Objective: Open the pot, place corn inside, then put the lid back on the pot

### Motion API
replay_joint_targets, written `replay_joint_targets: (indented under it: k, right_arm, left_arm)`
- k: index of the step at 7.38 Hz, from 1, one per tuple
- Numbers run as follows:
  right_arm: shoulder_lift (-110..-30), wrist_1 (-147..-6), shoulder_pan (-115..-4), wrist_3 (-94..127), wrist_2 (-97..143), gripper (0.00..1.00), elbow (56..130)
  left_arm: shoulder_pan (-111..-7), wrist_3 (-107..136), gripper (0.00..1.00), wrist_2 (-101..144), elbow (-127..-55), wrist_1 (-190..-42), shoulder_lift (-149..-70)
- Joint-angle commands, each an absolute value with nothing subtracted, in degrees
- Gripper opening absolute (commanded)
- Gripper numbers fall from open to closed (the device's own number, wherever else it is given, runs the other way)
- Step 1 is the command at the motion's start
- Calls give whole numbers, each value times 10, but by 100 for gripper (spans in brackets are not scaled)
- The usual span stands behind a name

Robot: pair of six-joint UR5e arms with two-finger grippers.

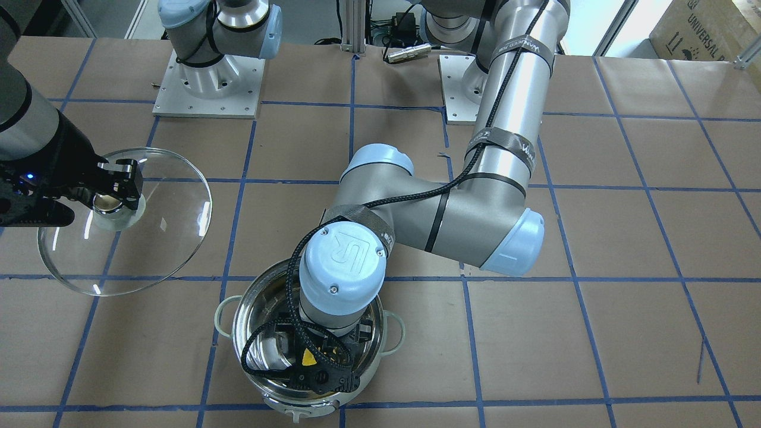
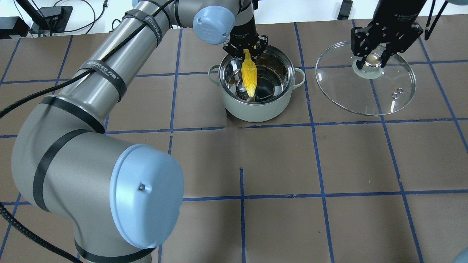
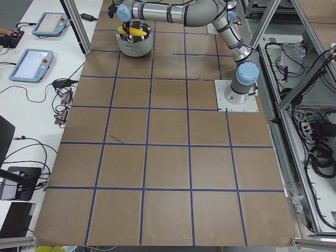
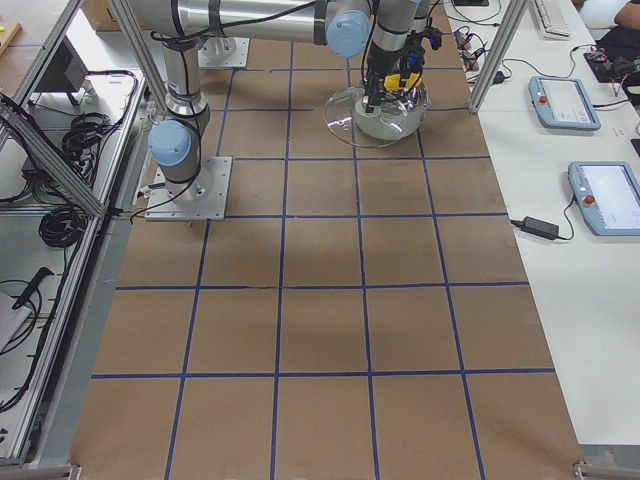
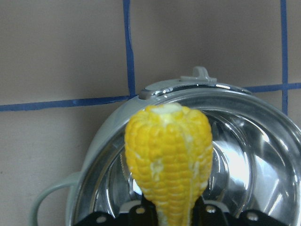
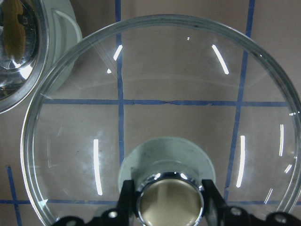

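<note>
Releasing with the left hand (image 2: 245,54), now opening, the narrow end of a yellow tapered ear of corn (image 2: 249,76); pointing its blunt end down into the open mouth of a wide shiny stainless-steel pot with pale-green wall and loop handles (image 2: 256,109), upper centre of the overhead frame. Judging release as the step in hand: best keeping clear of the rim, unclenching gently to avoid a bounce. Gripping with the right hand (image 2: 372,63) the chrome-topped knob (image 6: 169,197) of a large round clear glass lid (image 2: 365,95), upper right, beside the pot, over the brown tabletop (image 2: 278,164).
</note>
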State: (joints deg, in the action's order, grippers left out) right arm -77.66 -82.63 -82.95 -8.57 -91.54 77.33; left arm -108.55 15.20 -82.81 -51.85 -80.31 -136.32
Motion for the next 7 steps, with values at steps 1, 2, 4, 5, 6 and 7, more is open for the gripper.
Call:
replay_joint_targets:
  k: [1,2,4,5,6,7]
  right_arm:
    - [-776,-825,-831,-85,-916,29,773]
    - [-776,-827,-831,-86,-916,29,773]
    - [-777,-826,-831,-83,-914,29,772]
    - [-778,-825,-832,-79,-915,29,768]
    - [-780,-826,-838,-73,-913,29,762]
    - [-778,-828,-860,-51,-915,29,755]
  left_arm:
    - [-1087,147,100,-852,-556,-802,-1357]
    - [-1084,145,100,-860,-558,-801,-1355]
    - [-1081,145,100,-861,-552,-802,-1346]
    - [-1075,143,100,-861,-562,-808,-1325]
    - [-1057,142,100,-860,-568,-836,-1294]
    - [-1034,116,100,-860,-569,-858,-1263]
